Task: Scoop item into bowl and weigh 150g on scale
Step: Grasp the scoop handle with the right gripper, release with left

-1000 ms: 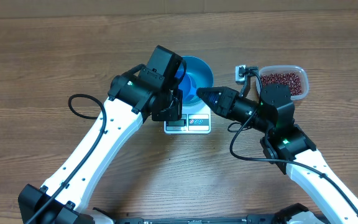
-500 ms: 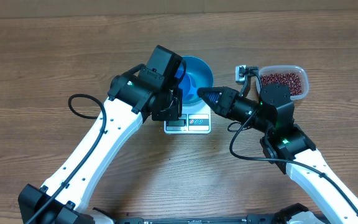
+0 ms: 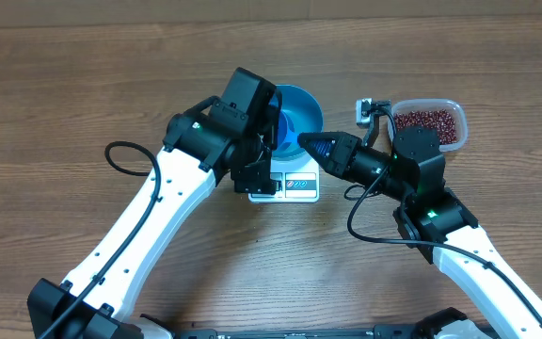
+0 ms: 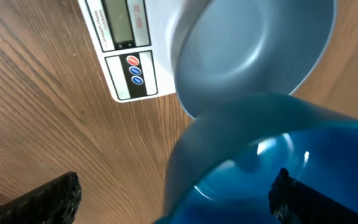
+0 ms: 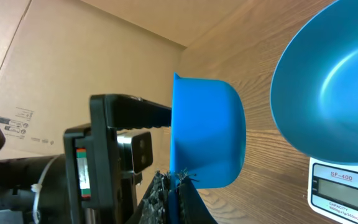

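Beans [image 3: 426, 121] fill the clear tub [image 3: 455, 111] at the right of the tabletop [image 3: 83, 85], well apart from the blue bowl [image 3: 297, 115], which sits on the white scale [image 3: 301, 186] at centre. Left fingers [image 4: 55, 198] stand wide apart astride the scoop's rim, gripping nothing. Right fingers [image 5: 160, 202] are pinched on the handle of a small blue scoop [image 5: 207, 134], held above the bowl.

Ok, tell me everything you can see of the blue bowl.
The bowl is round, deep, bright blue and smooth, plastic by its look. The inside that shows holds no beans. It sits on the white scale, toward its back, display uncovered. The left arm hides its left rim, where the left gripper stands open. The scoop in the right gripper hangs above it.
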